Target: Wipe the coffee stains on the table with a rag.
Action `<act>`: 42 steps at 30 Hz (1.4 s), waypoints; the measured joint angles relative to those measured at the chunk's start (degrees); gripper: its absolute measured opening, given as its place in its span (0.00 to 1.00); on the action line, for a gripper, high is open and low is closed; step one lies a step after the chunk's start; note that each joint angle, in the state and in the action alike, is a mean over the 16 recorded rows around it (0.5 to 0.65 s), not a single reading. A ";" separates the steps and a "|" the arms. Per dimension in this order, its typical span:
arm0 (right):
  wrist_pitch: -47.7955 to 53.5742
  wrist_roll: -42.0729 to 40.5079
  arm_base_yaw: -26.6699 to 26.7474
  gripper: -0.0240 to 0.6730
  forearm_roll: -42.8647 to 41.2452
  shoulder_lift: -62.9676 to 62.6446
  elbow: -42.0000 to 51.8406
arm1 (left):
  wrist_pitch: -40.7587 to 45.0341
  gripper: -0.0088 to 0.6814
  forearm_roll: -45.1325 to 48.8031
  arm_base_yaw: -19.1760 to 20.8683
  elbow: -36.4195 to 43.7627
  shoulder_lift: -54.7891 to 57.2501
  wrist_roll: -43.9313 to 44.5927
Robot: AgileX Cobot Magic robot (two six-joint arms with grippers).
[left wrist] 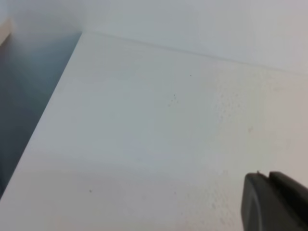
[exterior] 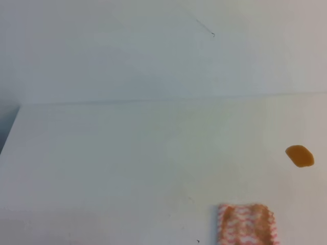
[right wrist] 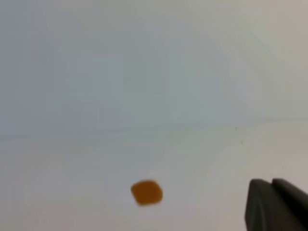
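One rag [exterior: 248,225] lay at the near edge of the table [exterior: 127,163], at about five o'clock in the exterior high view. It showed an orange-pink and white zigzag weave, and its lower part was cut off by the bottom of the picture, so its full outline could not be seen. Nothing was touching it.

One coffee stain [exterior: 300,155] sat farther back and to the right, at about three o'clock in that view, well apart from the rag. It was a single amber-brown oval blot, close to the right border. In the right wrist view the same coffee stain [right wrist: 147,192] appeared at about six o'clock, alone on the white surface.

Two grippers showed, each only in part. The right gripper [right wrist: 276,204] was a dark shape at five o'clock in its own wrist view, cut off by the corner; its two fingers [right wrist: 260,207] stood pressed together with only a thin seam between them, closed on nothing. It was well away from the stain and not touching it. The left gripper [left wrist: 272,199] looked the same at five o'clock in the left wrist view, two dark fingers against each other, closed and holding nothing. Neither gripper showed in the exterior high view.

Beyond the table rose a pale wall [exterior: 153,51] with one thin dark mark [exterior: 206,28] at one o'clock, too small to identify.
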 joint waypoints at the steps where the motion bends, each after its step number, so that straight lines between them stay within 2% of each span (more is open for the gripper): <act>1: 3.21 -0.80 0.00 0.03 0.80 1.80 -1.45 | 0.00 0.01 0.00 0.00 0.00 0.00 0.00; 5: 13.06 -6.31 0.00 0.03 4.83 10.07 -5.86 | 0.00 0.01 0.00 0.00 0.00 0.00 0.00; 10: 18.71 -15.69 0.00 0.03 13.21 21.83 -8.52 | 0.00 0.01 0.00 0.00 0.00 0.00 0.00; 19: 19.02 -33.91 1.66 0.03 29.31 41.16 -8.88 | 0.00 0.01 0.00 0.00 0.00 0.00 0.00; 23: 17.28 -38.47 5.28 0.03 33.35 47.94 -8.94 | 0.00 0.01 0.00 0.00 0.00 0.00 0.00; 27: 14.52 -41.41 10.70 0.04 33.91 53.86 -9.62 | 0.00 0.01 0.00 0.00 0.00 0.00 0.00; 35: 9.52 -42.37 21.48 0.20 31.12 65.42 -14.72 | 0.00 0.01 0.00 0.00 0.00 0.00 0.00; 42: 9.53 -42.32 25.68 0.43 27.28 76.04 -20.76 | 0.00 0.01 0.00 0.00 0.00 0.00 0.00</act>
